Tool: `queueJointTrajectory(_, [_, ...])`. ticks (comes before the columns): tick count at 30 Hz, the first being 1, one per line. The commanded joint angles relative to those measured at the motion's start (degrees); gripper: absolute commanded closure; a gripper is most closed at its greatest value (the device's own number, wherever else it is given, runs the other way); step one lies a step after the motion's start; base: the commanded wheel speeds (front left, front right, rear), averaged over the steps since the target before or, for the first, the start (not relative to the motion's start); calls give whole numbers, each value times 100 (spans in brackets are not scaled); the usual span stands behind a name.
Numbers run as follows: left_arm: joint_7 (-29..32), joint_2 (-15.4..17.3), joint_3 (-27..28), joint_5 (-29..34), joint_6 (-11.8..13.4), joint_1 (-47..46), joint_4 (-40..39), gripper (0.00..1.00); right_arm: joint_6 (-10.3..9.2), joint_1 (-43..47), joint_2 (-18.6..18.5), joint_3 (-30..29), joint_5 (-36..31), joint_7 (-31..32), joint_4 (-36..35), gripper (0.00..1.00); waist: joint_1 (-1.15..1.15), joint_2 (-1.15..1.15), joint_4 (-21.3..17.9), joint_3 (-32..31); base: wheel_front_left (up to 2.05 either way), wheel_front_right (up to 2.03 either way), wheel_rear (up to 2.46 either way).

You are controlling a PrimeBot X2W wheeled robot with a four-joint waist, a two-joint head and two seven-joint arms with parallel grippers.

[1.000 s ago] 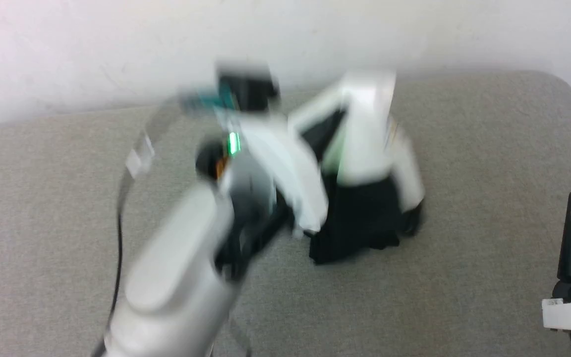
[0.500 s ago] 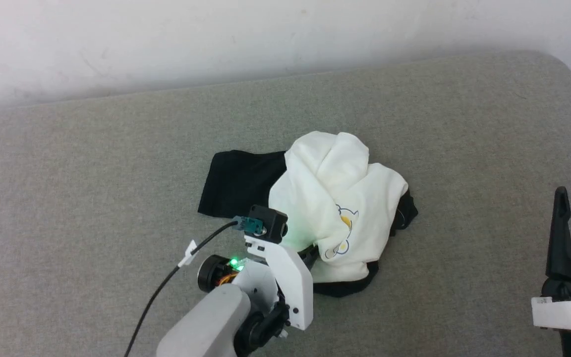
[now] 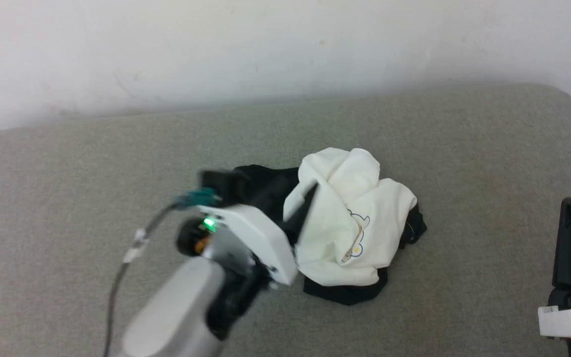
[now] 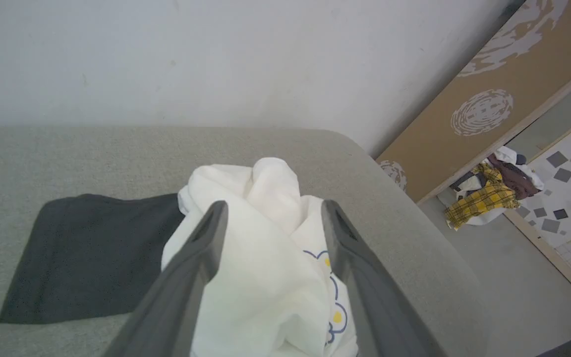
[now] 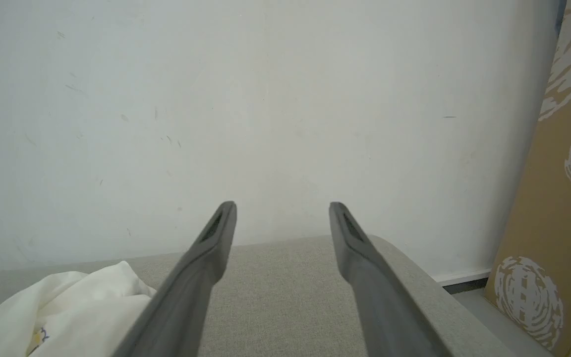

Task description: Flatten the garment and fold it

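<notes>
The garment lies crumpled in the middle of the grey cushion, a white mound with its small outline logo facing up. A black sleeve spreads flat to the left, and black trim shows under the near edge. My left gripper is open at the mound's left side, and its fingers straddle the white cloth in the left wrist view, where the gripper holds nothing. My right gripper stands at the lower right, well clear of the shirt. The right wrist view shows that gripper open and empty, with the garment at lower left.
The grey cushion ends at a white wall behind and a rounded edge on the right. Beyond that edge stand a brown patterned board and a heap of clothes on the floor. A black cable trails from my left arm.
The shirt, lifted and blurred a second ago, now lies dropped in a heap. My left gripper has moved from the heap's near edge to its left side. The head camera has shifted.
</notes>
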Motion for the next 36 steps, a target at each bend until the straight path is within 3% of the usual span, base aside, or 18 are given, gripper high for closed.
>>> queueJointTrajectory(1, [-172,226,240,-15,131,138,-385,0,-5,76,10,-6,0,13,-37,0,0,0,149,-149,0,0,0])
queueJointTrajectory(7, [-1016,1030,981,263,440,927,-1852,0,-5,173,10,-32,33,48,-90,0,0,0,236,-259,0,0,0])
queueJointTrajectory(12, [-1953,1439,1490,693,866,2060,-2550,0,-5,279,10,-26,67,48,-126,0,0,0,265,-295,0,0,0])
queueJointTrajectory(13, [-1953,1439,1490,693,866,2060,-2550,0,-5,279,10,-26,67,48,-126,0,0,0,265,-295,0,0,0])
queueJointTrajectory(19, [-2395,1701,1804,1727,1464,3383,-2861,0,-5,464,10,53,113,96,-130,0,0,0,267,-325,0,0,0])
queueJointTrajectory(21, [-2417,1530,1922,1814,1593,3712,-2901,0,-5,552,10,69,145,126,-115,0,0,0,299,-324,0,0,0])
queueJointTrajectory(30, [-2425,1089,2050,2258,1336,4018,-3094,0,-5,553,10,135,167,328,-260,0,0,0,495,-207,0,0,0])
queueJointTrajectory(36, [-2426,879,2127,2384,1118,3747,-3097,0,-5,-183,10,395,20,1238,-528,0,0,0,540,150,0,0,0])
